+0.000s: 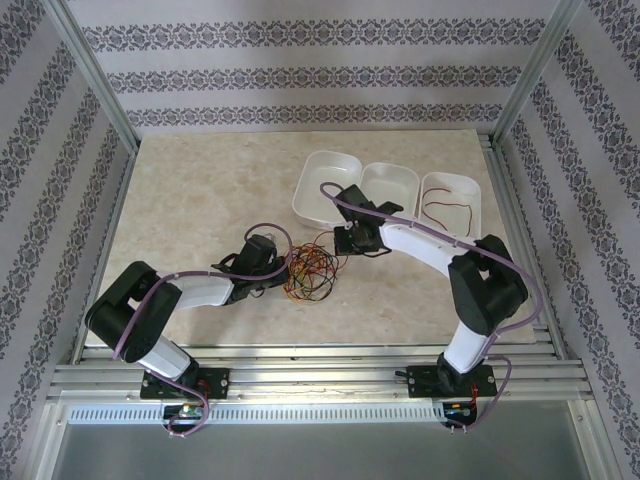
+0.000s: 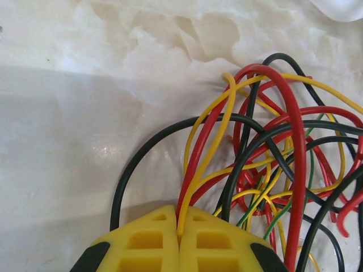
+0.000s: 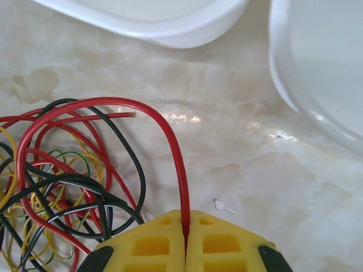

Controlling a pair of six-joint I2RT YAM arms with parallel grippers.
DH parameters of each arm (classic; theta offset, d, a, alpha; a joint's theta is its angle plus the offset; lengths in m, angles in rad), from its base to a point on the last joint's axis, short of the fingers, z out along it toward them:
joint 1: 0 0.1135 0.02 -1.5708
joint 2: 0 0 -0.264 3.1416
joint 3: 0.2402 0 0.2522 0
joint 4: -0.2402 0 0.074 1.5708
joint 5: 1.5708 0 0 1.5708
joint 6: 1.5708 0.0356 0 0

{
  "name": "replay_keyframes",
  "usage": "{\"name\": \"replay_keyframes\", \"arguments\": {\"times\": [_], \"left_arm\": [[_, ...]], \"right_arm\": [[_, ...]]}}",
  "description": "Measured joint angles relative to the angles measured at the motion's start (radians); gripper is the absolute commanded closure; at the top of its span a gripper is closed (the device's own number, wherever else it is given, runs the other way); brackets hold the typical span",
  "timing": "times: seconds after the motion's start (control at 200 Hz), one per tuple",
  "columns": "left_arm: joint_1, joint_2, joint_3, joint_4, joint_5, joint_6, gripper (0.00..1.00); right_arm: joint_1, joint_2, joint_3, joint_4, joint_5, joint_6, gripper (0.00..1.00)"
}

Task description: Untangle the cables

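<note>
The right tool [image 3: 186, 222] is clamped on one red cable [image 3: 113, 100] at the tangle's edge; the left tool [image 2: 179, 226] is pinched shut on yellow and red strands of the cables [image 1: 310, 272], heaped on the desk [image 1: 200, 190] between the arms. Best that the left anchors the heap while the right draws its strand slowly toward the white trays [image 1: 322, 172] nearby.

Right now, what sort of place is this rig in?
Probably a lab robot cell, not a home: aluminium-profile frame with patterned wallpaper panels, and three white plastic trays beside staged, tangled thin red, yellow and dark cables.
</note>
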Motion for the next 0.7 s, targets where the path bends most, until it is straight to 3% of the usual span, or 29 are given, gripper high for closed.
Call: {"name": "replay_keyframes", "arguments": {"times": [0.7], "left_arm": [[0.000, 0.000, 0.000, 0.000, -0.001, -0.008, 1.00]], "right_arm": [[0.002, -0.229, -0.022, -0.087, 0.168, -0.023, 1.00]]}}
